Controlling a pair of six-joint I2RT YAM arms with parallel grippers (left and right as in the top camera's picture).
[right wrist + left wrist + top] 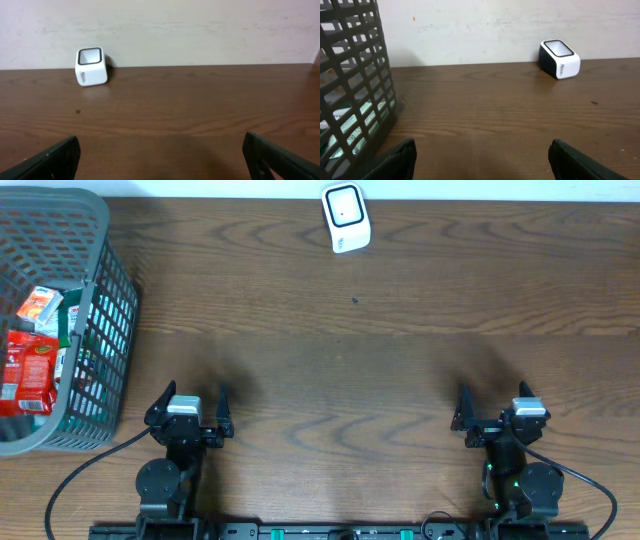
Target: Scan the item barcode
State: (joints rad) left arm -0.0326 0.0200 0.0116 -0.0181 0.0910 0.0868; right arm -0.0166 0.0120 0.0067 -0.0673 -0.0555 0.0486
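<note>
A small white scanner point(346, 218) with a dark window stands at the table's far edge; it also shows as the scanner point(560, 59) and the scanner point(91, 66) in the wrist views. Red and green packaged items point(30, 350) lie in a grey basket point(95, 290) at the far left. My left gripper point(190, 405) hovers near the front edge, open, nothing between its fingers point(400, 160). My right gripper point(497, 408) is open too, with bare wood between its fingers point(57, 157).
The basket's mesh wall point(355, 80) stands close on the left of my left gripper. A small dark speck point(355, 301) marks the wooden table below the scanner. A pale wall runs behind the table's far edge.
</note>
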